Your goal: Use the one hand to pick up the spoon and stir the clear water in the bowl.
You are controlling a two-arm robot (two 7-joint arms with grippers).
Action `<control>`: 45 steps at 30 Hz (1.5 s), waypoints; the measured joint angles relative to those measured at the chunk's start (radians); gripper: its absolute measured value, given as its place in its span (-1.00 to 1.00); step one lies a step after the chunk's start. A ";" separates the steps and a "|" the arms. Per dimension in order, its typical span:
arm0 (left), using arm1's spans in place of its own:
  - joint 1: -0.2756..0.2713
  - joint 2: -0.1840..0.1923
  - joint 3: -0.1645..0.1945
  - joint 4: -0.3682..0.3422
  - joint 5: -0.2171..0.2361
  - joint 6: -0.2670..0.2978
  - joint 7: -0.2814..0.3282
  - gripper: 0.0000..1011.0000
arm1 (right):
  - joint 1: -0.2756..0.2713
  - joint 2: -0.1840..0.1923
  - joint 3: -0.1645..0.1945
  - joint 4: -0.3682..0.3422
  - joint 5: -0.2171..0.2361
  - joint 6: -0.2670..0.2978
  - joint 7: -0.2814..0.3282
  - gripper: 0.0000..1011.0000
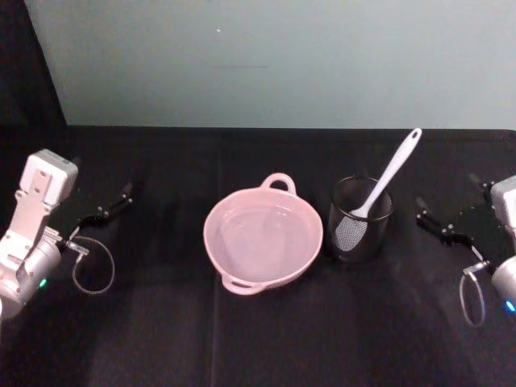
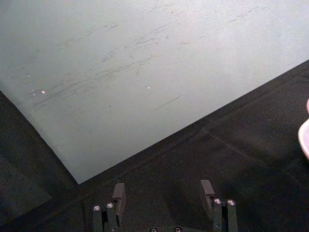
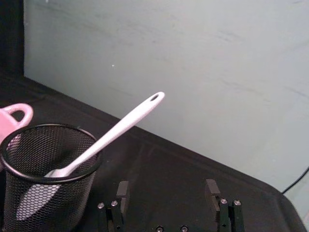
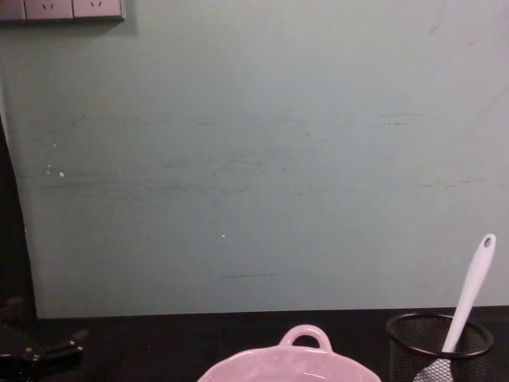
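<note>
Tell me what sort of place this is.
Probably a robot test bench in a lab, not a kitchen: a black cloth table against a bare pale-green wall, the left gripper and right gripper parked open at its sides, wall sockets above.

Head view: mounted high, facing forward and down. It takes in the desk point(image 1: 266, 347) across its width, with the bowl point(image 1: 264, 238) central and the mesh cup point(image 1: 360, 222) and spoon point(image 1: 391, 171) just beside it.
Chest view: low, looking level across the desk at the wall point(image 4: 254, 159). The bowl's far rim and the cup are cut by the lower edge.
Left wrist view: close behind the left hand point(image 2: 163, 193), facing the foot of the wall, with the bowl rim at one edge.
Right wrist view: close behind the right hand point(image 3: 167, 191), near the cup.
All four views share the bowl; three share the cup and spoon.
</note>
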State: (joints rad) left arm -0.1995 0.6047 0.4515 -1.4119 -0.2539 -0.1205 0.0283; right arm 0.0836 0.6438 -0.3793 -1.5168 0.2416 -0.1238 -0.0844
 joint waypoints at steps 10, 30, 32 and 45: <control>0.000 0.000 0.000 0.000 0.000 0.000 0.000 1.00 | -0.057 -0.018 0.078 -0.061 0.115 -0.038 0.045 0.98; 0.000 0.000 0.000 0.000 0.000 0.000 0.000 1.00 | 0.030 -0.204 0.174 0.044 0.523 0.063 0.320 0.98; 0.000 0.000 0.000 0.000 0.000 0.000 0.000 1.00 | 0.038 -0.220 0.195 0.063 0.584 0.097 0.361 0.98; 0.000 0.000 0.000 0.000 0.000 0.000 0.000 1.00 | 0.107 -0.219 0.230 0.167 0.846 0.293 0.517 0.98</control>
State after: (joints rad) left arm -0.1995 0.6047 0.4515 -1.4120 -0.2539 -0.1205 0.0283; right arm 0.1908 0.4246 -0.1488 -1.3496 1.0879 0.1690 0.4325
